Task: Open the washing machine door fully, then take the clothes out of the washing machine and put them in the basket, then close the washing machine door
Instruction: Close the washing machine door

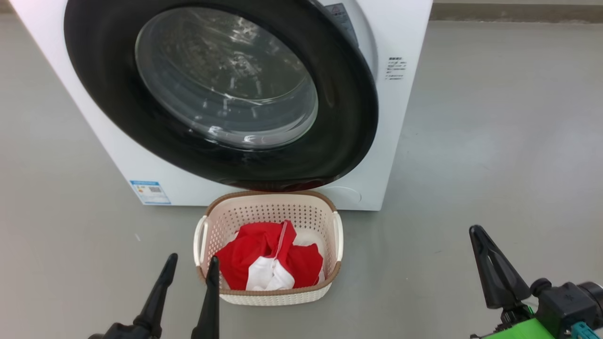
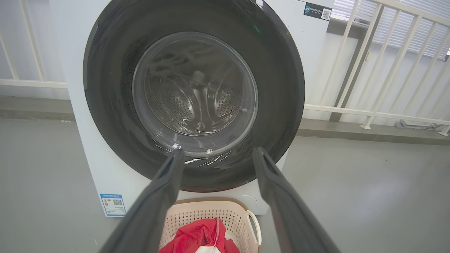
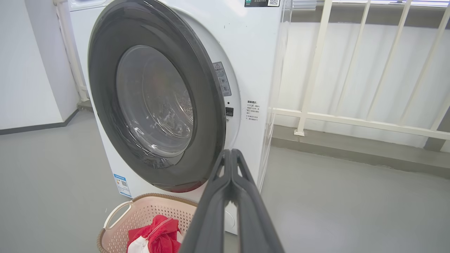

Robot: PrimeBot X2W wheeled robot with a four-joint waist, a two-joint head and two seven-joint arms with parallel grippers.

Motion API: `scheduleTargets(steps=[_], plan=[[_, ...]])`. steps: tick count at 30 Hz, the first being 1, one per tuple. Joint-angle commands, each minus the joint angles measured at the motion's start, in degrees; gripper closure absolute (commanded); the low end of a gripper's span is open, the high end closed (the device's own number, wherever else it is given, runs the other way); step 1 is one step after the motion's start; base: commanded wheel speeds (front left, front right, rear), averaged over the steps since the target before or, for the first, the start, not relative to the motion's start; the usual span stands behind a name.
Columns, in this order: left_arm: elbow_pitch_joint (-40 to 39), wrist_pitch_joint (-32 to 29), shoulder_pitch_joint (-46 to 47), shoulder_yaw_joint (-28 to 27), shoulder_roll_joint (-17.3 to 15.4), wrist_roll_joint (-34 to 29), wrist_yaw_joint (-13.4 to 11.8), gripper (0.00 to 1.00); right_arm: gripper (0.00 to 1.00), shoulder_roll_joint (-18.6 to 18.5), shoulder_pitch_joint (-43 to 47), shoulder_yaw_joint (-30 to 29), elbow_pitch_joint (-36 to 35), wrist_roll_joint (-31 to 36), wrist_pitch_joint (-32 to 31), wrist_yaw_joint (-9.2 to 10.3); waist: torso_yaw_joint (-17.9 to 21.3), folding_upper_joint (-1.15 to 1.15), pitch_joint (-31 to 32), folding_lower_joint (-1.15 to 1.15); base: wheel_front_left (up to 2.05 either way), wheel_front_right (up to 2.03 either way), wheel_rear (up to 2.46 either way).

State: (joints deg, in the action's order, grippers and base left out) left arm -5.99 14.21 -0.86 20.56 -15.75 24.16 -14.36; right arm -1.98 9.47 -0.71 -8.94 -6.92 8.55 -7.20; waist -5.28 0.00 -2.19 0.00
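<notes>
Head view puts the red clothes (image 1: 268, 259) already in the basket (image 1: 325, 207), which stands on the floor (image 1: 494, 141) just in front of the washing machine (image 1: 405, 117). The door (image 1: 118, 94) sits nearly closed. In the right wrist view its latch edge stands slightly off the front, so closing looks unfinished. The left hand (image 1: 193, 258) gapes wide and empty; the right hand (image 1: 476, 231) is pinched together on nothing.

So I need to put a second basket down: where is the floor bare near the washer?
Widest bare floor lies right of the basket, between it and the right gripper. Another patch lies left of the basket, beside the left gripper. Crowded: below the door, where the basket stands holding clothes.
</notes>
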Motion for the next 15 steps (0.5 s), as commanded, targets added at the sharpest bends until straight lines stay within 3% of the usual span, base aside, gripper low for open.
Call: scheduleTargets(steps=[1, 15], plan=[[-1.76, 0.26, 2.90, -1.59, -0.38, -0.84, -0.39, 0.00, 1.00, -0.89, -3.41, 1.89, -0.73, 0.76, -0.06, -0.29, -1.46, 0.00, -1.32, 0.00, 0.00, 0.00, 0.00], [-2.91, 0.48, 5.99, -0.53, 0.92, -1.57, 0.17, 0.00, 1.00, -0.89, -16.01, 5.38, 6.36, 1.78, -0.16, -0.29, -5.22, 0.00, -6.55, 0.00, 0.00, 0.00, 0.00]])
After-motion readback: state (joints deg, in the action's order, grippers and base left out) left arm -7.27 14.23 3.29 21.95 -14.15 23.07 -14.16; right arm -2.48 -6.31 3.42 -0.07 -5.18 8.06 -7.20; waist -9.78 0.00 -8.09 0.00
